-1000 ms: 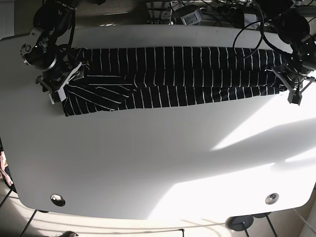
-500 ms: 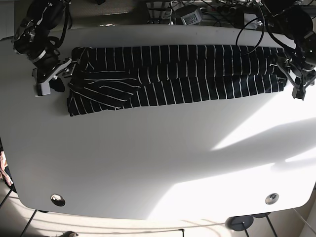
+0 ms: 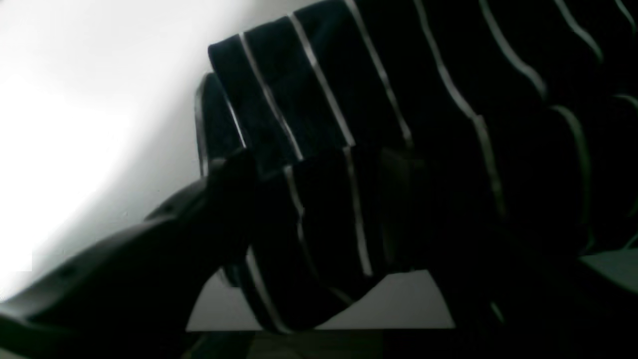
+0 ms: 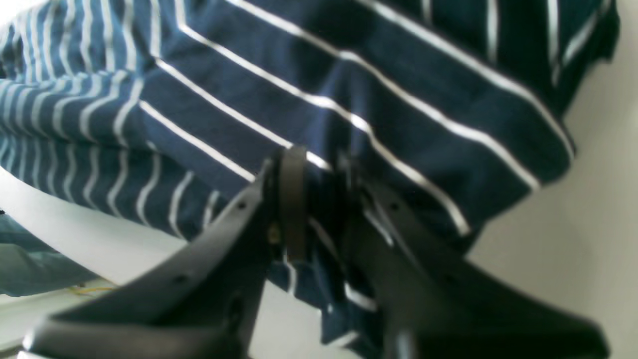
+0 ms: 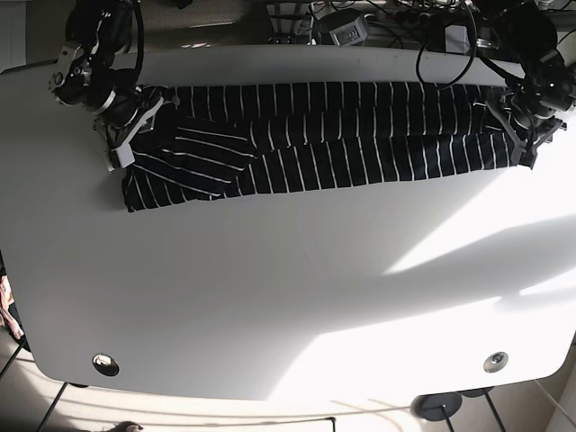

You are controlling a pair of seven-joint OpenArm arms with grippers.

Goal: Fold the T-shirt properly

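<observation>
The dark T-shirt [image 5: 342, 135] with thin white stripes lies as a long folded band across the far part of the white table [image 5: 270, 288]. One sleeve slants over its left end. My right gripper [image 5: 133, 126] sits at that left end. In the right wrist view it [image 4: 319, 199] is shut on a bunch of the T-shirt [image 4: 349, 75]. At the band's right end is my left gripper [image 5: 520, 135]. Its wrist view is very dark: one finger [image 3: 219, 189] presses against the T-shirt [image 3: 398, 75] hem, and cloth fills the gap of the left gripper [image 3: 309, 189].
Cables and black equipment [image 5: 360, 22] crowd the table's back edge behind the shirt. Two round metal fittings [image 5: 105, 364] [image 5: 495, 362] sit near the front edge. Bright sunlight falls on the table's right front.
My right gripper, beside the shirt half a second ago, has come back onto its left end. The left gripper shifted slightly toward the back, but the shirt's right end stayed where it was.
</observation>
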